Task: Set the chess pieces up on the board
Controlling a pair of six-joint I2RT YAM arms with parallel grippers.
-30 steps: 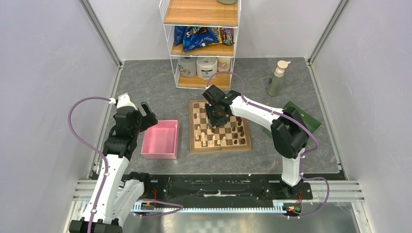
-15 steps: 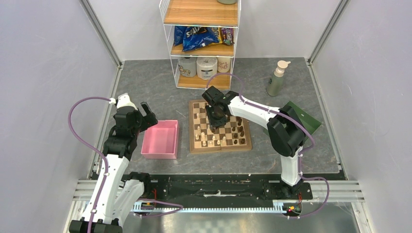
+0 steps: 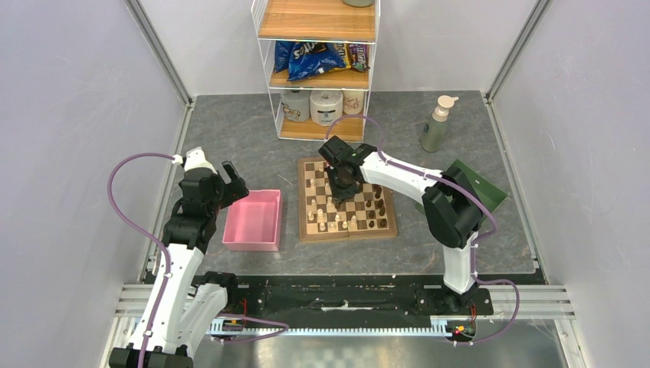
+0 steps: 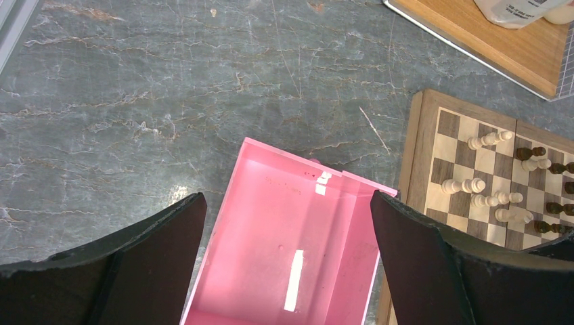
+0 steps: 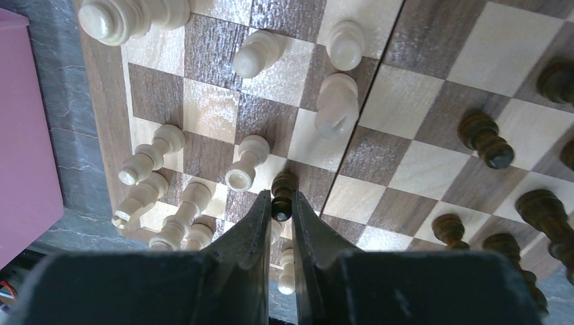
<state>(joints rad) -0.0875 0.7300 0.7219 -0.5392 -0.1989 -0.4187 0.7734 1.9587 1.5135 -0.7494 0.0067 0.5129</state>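
**Right gripper: now closed on a dark pawn**

Item: dark pawn (image 5: 283, 193), upright on the chessboard (image 5: 433, 40), close beside the cream pieces (image 5: 245, 164). Over the last second the right gripper (image 5: 281, 206) has narrowed, and we find it pinching the pawn's head. We judge a reopening is next. The left gripper (image 4: 285, 203) is spread wide above the pink tray (image 4: 271, 223), unmoved.

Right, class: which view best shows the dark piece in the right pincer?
Right wrist: the dark piece sits close up in the right pincer. Top view: the pincer hides it. Left wrist: part of the board, not that piece.
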